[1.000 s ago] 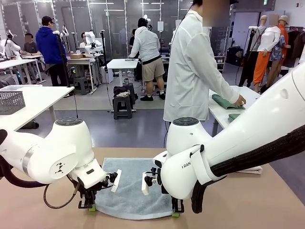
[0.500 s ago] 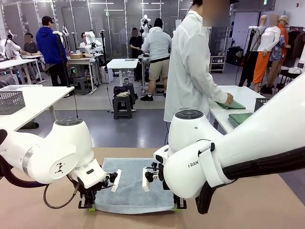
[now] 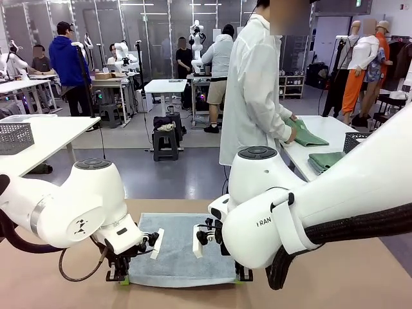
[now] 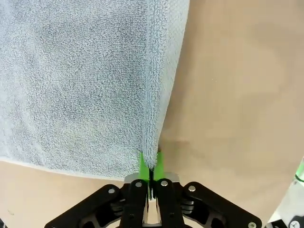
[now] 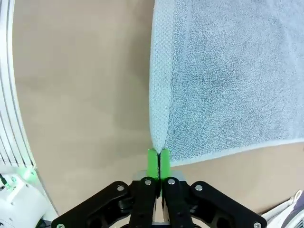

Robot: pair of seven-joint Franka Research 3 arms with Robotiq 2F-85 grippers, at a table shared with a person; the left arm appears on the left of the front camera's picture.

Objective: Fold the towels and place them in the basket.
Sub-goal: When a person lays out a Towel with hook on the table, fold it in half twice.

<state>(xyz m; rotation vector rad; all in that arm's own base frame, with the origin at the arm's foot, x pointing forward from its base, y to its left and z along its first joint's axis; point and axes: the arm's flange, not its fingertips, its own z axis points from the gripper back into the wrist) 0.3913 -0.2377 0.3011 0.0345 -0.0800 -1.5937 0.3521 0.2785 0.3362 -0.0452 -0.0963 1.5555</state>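
The tan worktop (image 3: 335, 273) carries the towel (image 3: 180, 254), spread flat, with its near corners pinched tight in the left fingers (image 4: 142, 164) and right fingers (image 5: 152, 164). I'd lift both corners evenly and carry them to the far edge, with the hems aligned.

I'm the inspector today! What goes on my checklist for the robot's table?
Surface: tan table, holding two towels.
Job's things: grey-blue towel spread out, folded cream towel at the right; green towels and basket on the far table.
Clutter: nothing seen.
Grippers: left gripper and right gripper each shut on a near towel corner.
Cables: black cable loops under the left arm.
Surroundings: person handling a green towel.
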